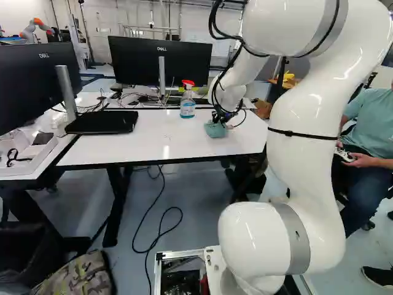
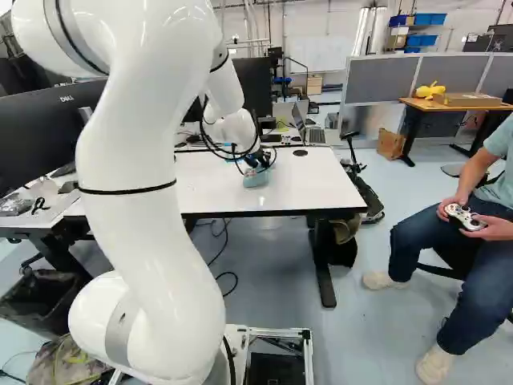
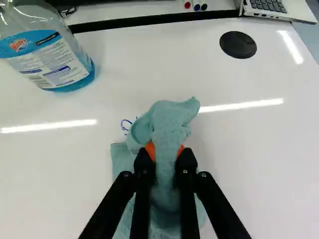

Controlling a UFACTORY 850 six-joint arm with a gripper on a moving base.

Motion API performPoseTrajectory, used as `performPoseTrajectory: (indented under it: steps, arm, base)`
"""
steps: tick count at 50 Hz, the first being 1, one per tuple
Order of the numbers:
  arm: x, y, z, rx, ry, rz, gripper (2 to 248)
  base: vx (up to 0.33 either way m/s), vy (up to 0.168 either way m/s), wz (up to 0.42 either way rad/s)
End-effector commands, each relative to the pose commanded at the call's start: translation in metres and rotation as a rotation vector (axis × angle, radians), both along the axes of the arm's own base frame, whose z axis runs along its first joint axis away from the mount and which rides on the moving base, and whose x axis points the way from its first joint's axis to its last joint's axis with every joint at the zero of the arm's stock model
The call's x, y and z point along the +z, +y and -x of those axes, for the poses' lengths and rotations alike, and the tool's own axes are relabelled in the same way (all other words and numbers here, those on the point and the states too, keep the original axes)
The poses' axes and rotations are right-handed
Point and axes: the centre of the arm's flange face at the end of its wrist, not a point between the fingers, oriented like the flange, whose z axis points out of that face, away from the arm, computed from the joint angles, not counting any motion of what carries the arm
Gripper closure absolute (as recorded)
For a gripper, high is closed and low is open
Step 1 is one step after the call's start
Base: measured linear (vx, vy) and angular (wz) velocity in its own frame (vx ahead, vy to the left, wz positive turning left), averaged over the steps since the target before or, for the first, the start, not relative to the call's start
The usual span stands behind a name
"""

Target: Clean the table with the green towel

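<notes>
The gripper (image 1: 221, 118) is low over the white table (image 1: 166, 138), beside the spray bottle (image 1: 188, 101) with its red nozzle. In the wrist view the gripper (image 3: 164, 157) is shut on the green towel (image 3: 167, 132), whose bunched fabric stands up between the orange pads. The towel's lower part rests on the tabletop beneath the fingers. Just ahead of the towel, blue scribbled marks (image 3: 126, 124) show on the table, partly covered by it. The bottle (image 3: 50, 55) of blue liquid stands ahead of the gripper, off to one side.
A monitor (image 1: 158, 61) stands behind the table, another monitor (image 1: 37, 83) at the left of the left base view. A laptop (image 3: 271, 7) and markers (image 3: 196, 6) lie on the far table. A round black cable cover (image 3: 238, 45) is set in the tabletop. A person sits right of the arm.
</notes>
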Motion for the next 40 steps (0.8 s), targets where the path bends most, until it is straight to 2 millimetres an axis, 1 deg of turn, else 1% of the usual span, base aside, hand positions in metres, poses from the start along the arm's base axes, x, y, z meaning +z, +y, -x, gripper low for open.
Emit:
performPoseTrajectory:
  steps: [13,25,32,40]
  arm:
    - [-0.002,0.005,-0.024,0.013,-0.015,0.002,193]
    - [-0.003,0.017,-0.044,0.036,-0.027,0.003,193]
    - [-0.004,0.028,-0.050,0.054,-0.031,0.003,193]
    - [-0.004,0.042,-0.051,0.075,-0.032,0.003,193]
  base:
    - [0.000,0.000,0.000]
    - [0.000,0.000,0.000]
    - [0.000,0.000,0.000]
    - [0.000,0.000,0.000]
